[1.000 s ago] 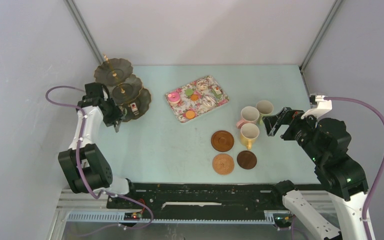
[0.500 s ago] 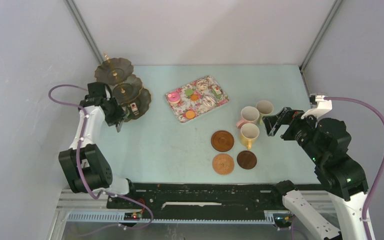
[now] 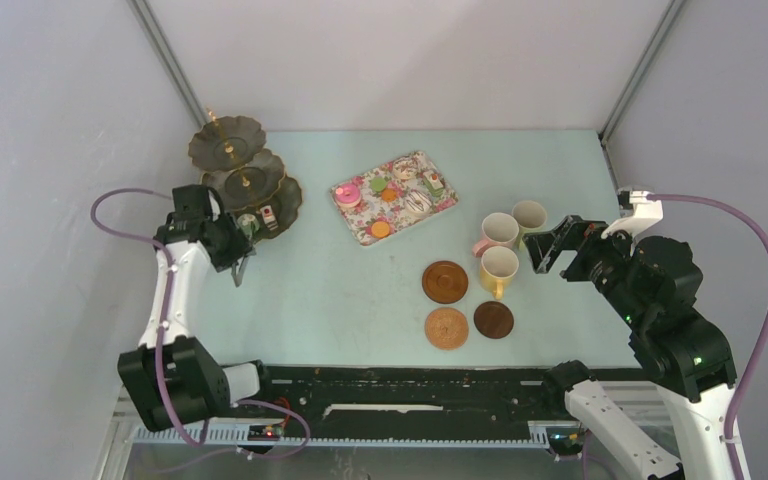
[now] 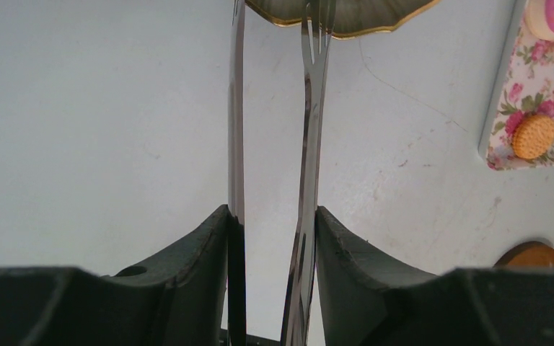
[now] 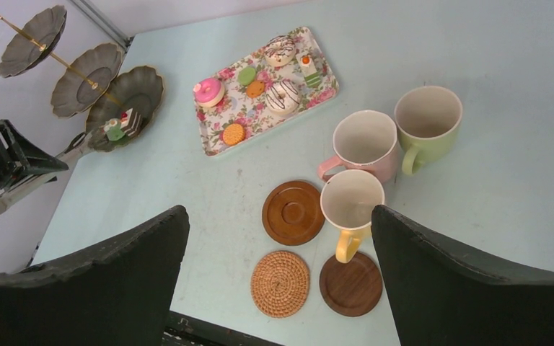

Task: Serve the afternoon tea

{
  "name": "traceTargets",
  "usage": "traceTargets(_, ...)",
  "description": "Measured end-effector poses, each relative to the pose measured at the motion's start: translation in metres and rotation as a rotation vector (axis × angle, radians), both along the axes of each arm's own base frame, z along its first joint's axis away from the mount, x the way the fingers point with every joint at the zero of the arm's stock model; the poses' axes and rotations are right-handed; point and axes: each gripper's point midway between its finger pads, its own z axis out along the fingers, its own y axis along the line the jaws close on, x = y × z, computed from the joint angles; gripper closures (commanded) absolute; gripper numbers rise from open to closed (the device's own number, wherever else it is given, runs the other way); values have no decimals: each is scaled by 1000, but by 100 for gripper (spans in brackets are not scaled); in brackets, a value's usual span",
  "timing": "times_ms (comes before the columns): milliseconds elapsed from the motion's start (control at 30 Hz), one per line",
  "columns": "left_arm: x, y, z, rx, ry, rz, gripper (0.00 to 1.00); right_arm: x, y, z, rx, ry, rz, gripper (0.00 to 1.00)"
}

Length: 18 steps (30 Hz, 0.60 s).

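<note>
Beside the stand [image 3: 247,180], left jaws clamp the tongs [image 4: 310,144]; right jaws gape.

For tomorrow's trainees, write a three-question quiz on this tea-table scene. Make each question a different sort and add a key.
1. True or false: the right gripper is shut on the yellow mug.
2. What does the left gripper hold? A. metal tongs B. a spoon C. a teapot
3. Fill in: the two small cakes on the three-tier stand sit on its ___ tier.
Key: 1 false, it is open and holds nothing; 2 A; 3 bottom.
</note>
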Motion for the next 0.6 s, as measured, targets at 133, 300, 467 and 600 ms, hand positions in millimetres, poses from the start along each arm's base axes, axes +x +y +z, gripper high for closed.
traceTargets(133, -11, -7, 11, -10, -36, -5, 54, 0, 1, 0, 1, 0, 4, 0)
traceTargets(300, -19, -25, 23, -19, -76, -49, 54, -3, 6, 0, 13, 4, 28, 0)
traceTargets(467, -29, -81, 30, -64, -122, -196, 54, -3, 6, 0, 17, 6, 29, 0)
traceTargets(600, -32, -141, 34, -137, -151, -343, 54, -2, 3, 0, 12, 3, 10, 0)
